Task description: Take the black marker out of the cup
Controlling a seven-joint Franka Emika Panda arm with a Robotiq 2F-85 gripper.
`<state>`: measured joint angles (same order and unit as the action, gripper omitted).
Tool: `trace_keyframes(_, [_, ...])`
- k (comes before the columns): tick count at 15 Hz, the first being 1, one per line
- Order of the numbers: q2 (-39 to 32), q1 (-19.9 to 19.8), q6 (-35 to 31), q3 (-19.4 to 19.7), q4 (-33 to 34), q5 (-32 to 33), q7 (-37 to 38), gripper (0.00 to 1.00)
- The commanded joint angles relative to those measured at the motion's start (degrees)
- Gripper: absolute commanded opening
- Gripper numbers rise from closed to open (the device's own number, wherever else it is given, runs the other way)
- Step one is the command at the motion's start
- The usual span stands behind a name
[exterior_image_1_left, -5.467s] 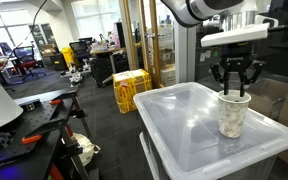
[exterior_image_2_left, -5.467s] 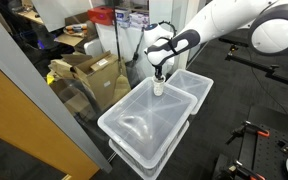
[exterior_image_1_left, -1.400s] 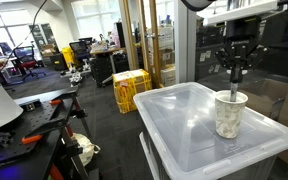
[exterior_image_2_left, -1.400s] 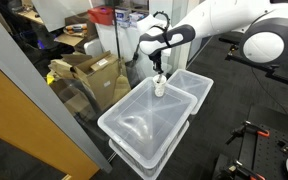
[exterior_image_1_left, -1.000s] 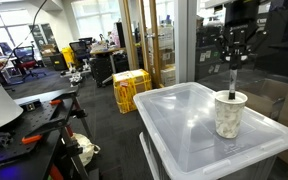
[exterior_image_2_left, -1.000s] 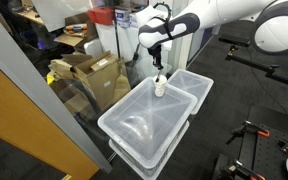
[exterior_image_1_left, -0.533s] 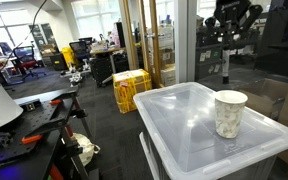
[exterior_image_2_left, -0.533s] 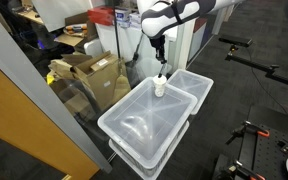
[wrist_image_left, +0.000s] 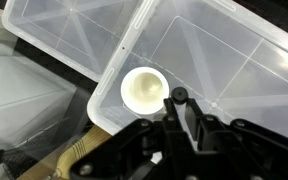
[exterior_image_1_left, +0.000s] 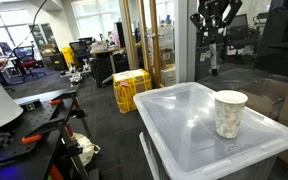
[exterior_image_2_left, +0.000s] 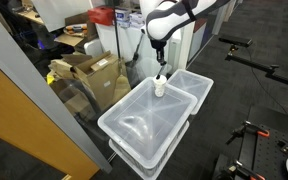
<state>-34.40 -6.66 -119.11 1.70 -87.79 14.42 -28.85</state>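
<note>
**Hold and placement.** The hand [exterior_image_1_left: 215, 28] is high above the bench [exterior_image_1_left: 174, 125], with its fingers drawn in on the black marker [wrist_image_left: 179, 96]. In the wrist view the marker's rounded end shows between the two fingers. In an exterior view a thin light-grey stick with a black tip hangs straight down from the hand. The marker is well clear of the cup [exterior_image_1_left: 230, 113] and no longer inside it. Holding the marker upright is consistent with a straight lift that does not catch the rolled rim. The cup stands upright close to one corner of the bench. The bench is the translucent lid of a stacked plastic bin. From above, the cup's interior looks pale and empty. The removal step is judged complete, and what remains is a place to set the marker down.

**Limits of view.**
- The wrist view shows the marker end-on only, so its length cannot be read there.
- The finger contact surfaces are dark, so the exact grip line cannot be made out.
- The exterior views cut the arm off at the top edge.
- Glare on the bench blurs its surface detail.
</note>
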Motion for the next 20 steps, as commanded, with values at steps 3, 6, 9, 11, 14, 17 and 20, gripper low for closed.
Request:
trace_keyframes(3, [4.59,1.15,-9.86,-1.0,-11.09,1.83,0.47,0.04])
trace_keyframes(6, [4.83,1.53,-13.44,-1.91,-14.03,1.78,-0.41,0.04])
trace_keyframes(9, [4.46,1.74,-16.11,-3.07,-15.9,1.27,-1.44,0.04])
trace_keyframes(11, [4.29,1.83,-17.33,-4.04,-16.89,0.94,-2.18,0.04])
trace_keyframes(14, [3.69,1.73,-19.12,-5.66,-17.84,0.46,-3.97,0.04])
trace_keyframes(17, [2.76,1.6,-19.21,-7.01,-17.75,-0.16,-6.17,0.04])
trace_keyframes(20, [1.58,1.43,-19.02,-8.12,-17.16,-0.88,-9.21,0.04])
